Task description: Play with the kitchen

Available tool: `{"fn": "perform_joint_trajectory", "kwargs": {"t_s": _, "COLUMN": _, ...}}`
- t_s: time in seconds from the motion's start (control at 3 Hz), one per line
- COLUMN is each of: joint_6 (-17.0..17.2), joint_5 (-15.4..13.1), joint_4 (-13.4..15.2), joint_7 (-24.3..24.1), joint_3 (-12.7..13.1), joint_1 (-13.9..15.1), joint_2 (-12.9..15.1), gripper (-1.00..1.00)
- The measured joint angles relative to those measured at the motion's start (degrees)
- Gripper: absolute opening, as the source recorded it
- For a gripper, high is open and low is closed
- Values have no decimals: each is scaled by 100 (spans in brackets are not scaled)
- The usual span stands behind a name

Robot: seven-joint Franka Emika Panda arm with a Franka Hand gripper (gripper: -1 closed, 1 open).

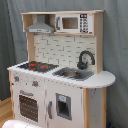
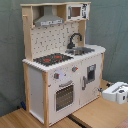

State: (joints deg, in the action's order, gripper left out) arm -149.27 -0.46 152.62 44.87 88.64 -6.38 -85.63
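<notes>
Second exterior view: nearest the onlooker, at the second exterior view's right edge, the gripper (image 2: pixel 118 92) sits low over the table (image 2: pixel 100 112), a pale block level with the foot of the kitchen (image 2: pixel 60 65) and apart from it. It is spread wide open; it appears to hold nothing, and it touches no part of the toy. It is moving close by the toy's front, and play seems not yet begun. In the first exterior view a pale shape at the bottom edge may be the same arm, though this is too indistinct to say.

The kitchen stands upright on the table, in the middle of both exterior views. Its front carries what a reaching arm would meet first: the oven door (image 2: pixel 64 96) with its window, shut, two knobs (image 2: pixel 65 72) just above it, and beside it a cupboard door (image 2: pixel 90 75) with a dark panel, also shut.

On the worktop the hob (image 2: pixel 53 58) lies at the oven end; the sink (image 2: pixel 83 50) is set in beside it, the faucet (image 2: pixel 74 39) arching over the basin from behind so that it would pour into it.

Farthest back rises the tiled panel; above it the hood (image 2: pixel 49 20) hangs over the hob, as a real one would, and the microwave (image 2: pixel 77 11) sits above the sink end. A grey curtain (image 2: pixel 112 30) closes the scene.
</notes>
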Motion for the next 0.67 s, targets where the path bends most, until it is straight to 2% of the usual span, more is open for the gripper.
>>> {"fn": "perform_joint_trajectory", "kwargs": {"t_s": 0.33, "joint_6": -10, "joint_5": -2, "joint_4": -406, "joint_7": -39, "joint_3": -241, "joint_1": 370, "joint_2": -7, "gripper": 100}}
{"fn": "perform_joint_trajectory", "kwargs": {"t_s": 0.67, "joint_6": -73, "joint_5": -2, "joint_4": -628, "joint_7": -281, "joint_3": -240, "joint_1": 871, "joint_2": -16, "gripper": 100}}
